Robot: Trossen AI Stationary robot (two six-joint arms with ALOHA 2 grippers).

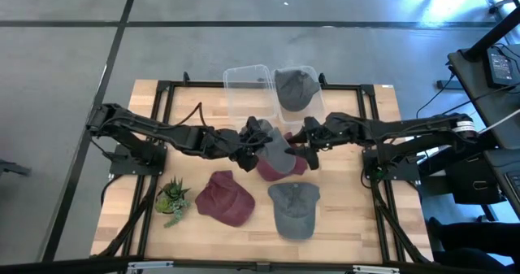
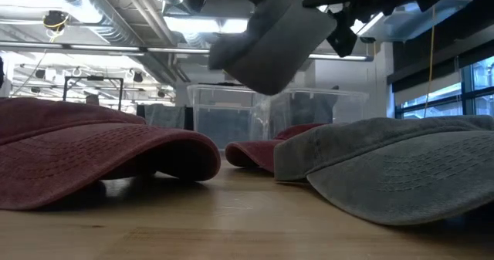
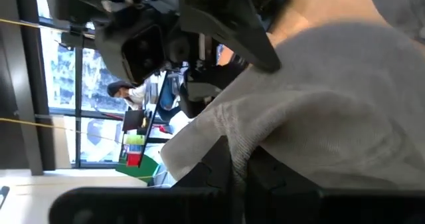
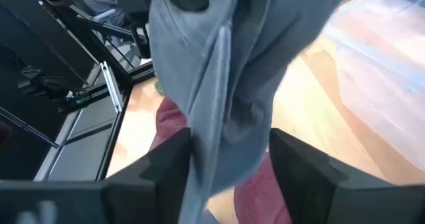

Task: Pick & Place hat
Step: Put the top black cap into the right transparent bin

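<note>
1. Two caps are filling the foreground of the low view: a red cap (image 2: 93,156) at lower left and a grey cap (image 2: 401,167) at lower right, both lying on the wooden table (image 2: 231,221).
2. Behind them in that view, a second red cap (image 2: 266,153) is lying near the centre, with two clear plastic bins (image 2: 231,113) standing farther back.
3. A lifted grey cap (image 1: 275,148) is hanging above the table at the centre of the high view, over the second red cap; in the low view it is showing at upper centre, clear of the surface.
4. The left gripper (image 1: 253,140) is reaching in from the left of the high view and is gripping the lifted grey cap, its fingers (image 3: 216,164) pinched on the fabric edge.
5. The right gripper (image 1: 311,136) is reaching in from the right, its fingers (image 4: 299,167) standing on either side of the hanging cap fabric and closing on it.
6. Another grey cap (image 1: 294,87) is sitting in the right-hand bin at upper centre of the high view; the left-hand bin (image 1: 246,91) is beside it.
7. A small green plant (image 1: 172,199) is standing at the lower left of the table in the high view.
</note>
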